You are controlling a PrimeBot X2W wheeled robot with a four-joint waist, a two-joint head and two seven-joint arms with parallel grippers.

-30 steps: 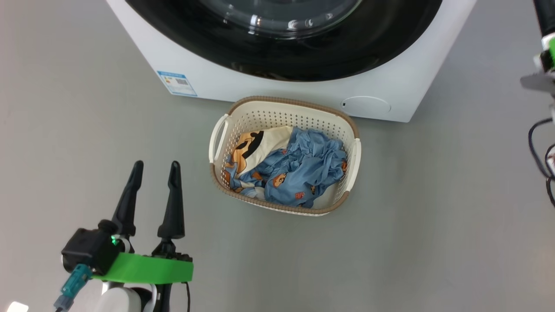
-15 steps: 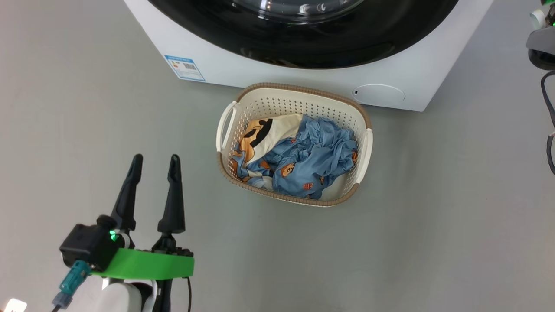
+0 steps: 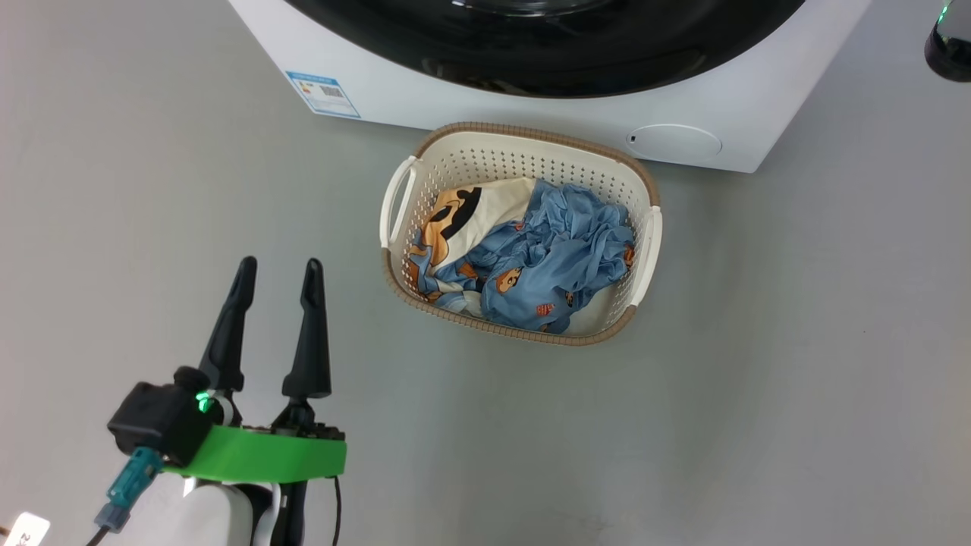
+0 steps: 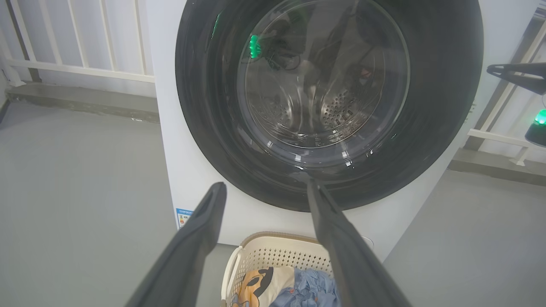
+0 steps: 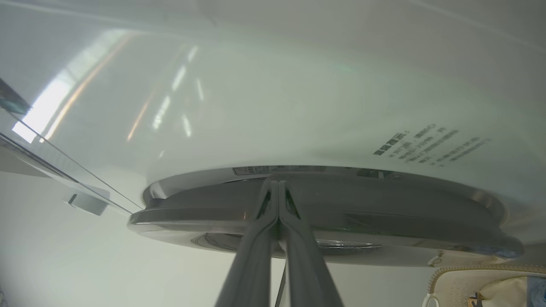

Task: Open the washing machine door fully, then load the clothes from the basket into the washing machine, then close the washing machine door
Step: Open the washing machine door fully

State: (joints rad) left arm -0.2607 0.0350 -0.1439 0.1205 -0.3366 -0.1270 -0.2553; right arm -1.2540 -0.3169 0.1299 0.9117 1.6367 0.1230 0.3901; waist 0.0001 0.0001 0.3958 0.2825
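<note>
The left gripper (image 3: 279, 264) hovers over the grey floor (image 3: 758, 394) well in front of the big white boxy washing machine (image 3: 470, 114). Its 2 long dark fingers (image 4: 192, 243) are spread wide with nothing between them, the same spread as 1 second ago. In its wrist view they point at the machine's front, apart from it.

The right gripper (image 5: 278, 182) has its 2 fingers pressed flat together, with the tips at the edge of the machine's large round door (image 5: 341, 221), which has a glossy black rim. I cannot tell whether they touch that edge.

In the left wrist view the door lies flat against the machine's front, as before, and the perforated steel drum (image 4: 337, 111) shows through its clear glass.

The small cream-white perforated plastic basket (image 3: 501, 163) with a brown rim stands on the floor just in front of the machine, below the door. In it lie the soft light-blue clothes (image 3: 561, 258) with small orange prints and a cream piece (image 3: 485, 208) with an orange-and-black figure.

Over the last second the head camera has moved. The machine, its small blue label (image 3: 322, 83) and the basket now sit higher in the picture, and less of the door's glass shows. Less of the right arm shows too: a dark rounded part (image 3: 948, 45) beside the machine. Relative to the machine, the basket and clothes have not visibly shifted.
</note>
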